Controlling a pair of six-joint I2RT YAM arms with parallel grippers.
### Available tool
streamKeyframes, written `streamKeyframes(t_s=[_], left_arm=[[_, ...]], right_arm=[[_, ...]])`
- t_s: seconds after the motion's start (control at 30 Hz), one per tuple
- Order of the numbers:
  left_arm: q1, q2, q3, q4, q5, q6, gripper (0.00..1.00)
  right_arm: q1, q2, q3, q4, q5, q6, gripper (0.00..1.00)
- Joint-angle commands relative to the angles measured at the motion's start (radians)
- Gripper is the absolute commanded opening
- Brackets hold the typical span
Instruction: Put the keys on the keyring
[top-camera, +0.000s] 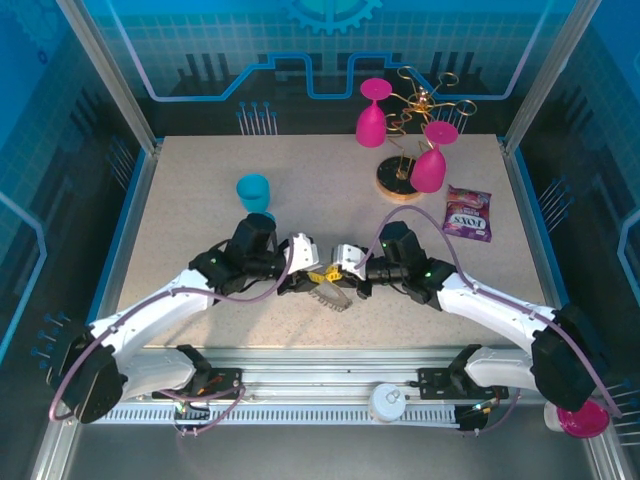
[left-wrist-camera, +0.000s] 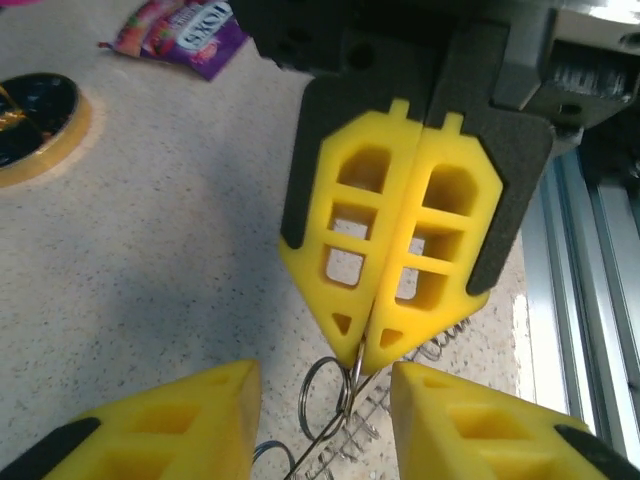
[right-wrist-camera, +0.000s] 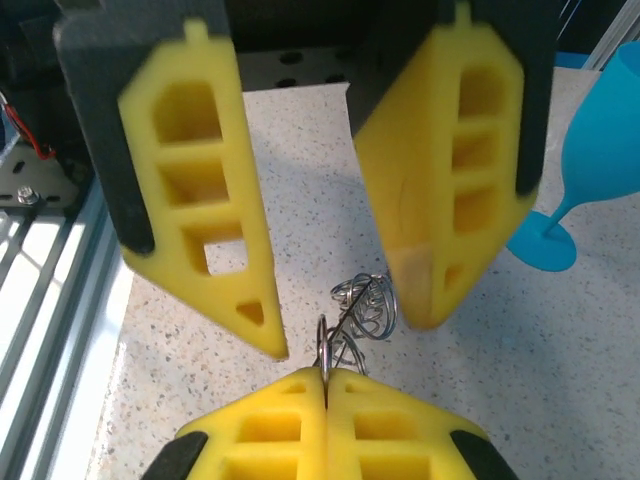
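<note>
Beyond the keyring (top-camera: 333, 293), leftward, stands a blue goblet (top-camera: 253, 191)

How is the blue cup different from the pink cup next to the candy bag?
The blue cup stands upright on the table; the pink cup hangs upside down on the gold wire stand. The blue cup sits right by the left arm; the pink cup is farther off. Both are stemmed cups.

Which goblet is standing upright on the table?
The blue goblet; the two pink goblets hang upside down on the gold wire stand.
</note>
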Motion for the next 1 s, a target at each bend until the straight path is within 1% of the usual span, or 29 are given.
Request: streamKeyframes(t_s=[0.0,0.07,0.17,0.33,0.43,0.57,0.77,0.97], left_arm=[[0.018,-0.107,-0.111,0.164,-0.047,-0.113,0.4],[0.027,-0.191,-0.194,0.262,-0.072,-0.187,0.39],[0.03,-0.278,-0.305,0.352,-0.087,-0.284,0.3],[0.029,-0.321,-0.416,0.469,-0.074,-0.393,0.24],[0.029,-0.292,-0.416,0.485,-0.049,-0.394,0.22],[0.03,-0.248,-0.409,0.529,-0.049,-0.387,0.21],[0.029,-0.217,-0.406,0.588,-0.031,-0.4,0.2],[0.028,-0.203,-0.398,0.599,-0.002,-0.401,0.19]], right_arm=[[-0.017,0.011,-0.034,0.196,-0.089,0.123,0.0],[-0.019,0.028,-0.052,0.275,-0.116,0.172,0.0],[-0.021,0.059,-0.071,0.38,-0.147,0.24,0.0],[-0.008,0.096,-0.076,0.44,-0.156,0.276,0.0],[0.003,0.101,-0.073,0.441,-0.153,0.279,0.0],[0.016,0.101,-0.069,0.419,-0.144,0.266,0.0],[0.032,0.103,-0.054,0.359,-0.135,0.222,0.0],[0.038,0.113,-0.035,0.341,-0.134,0.206,0.0]])
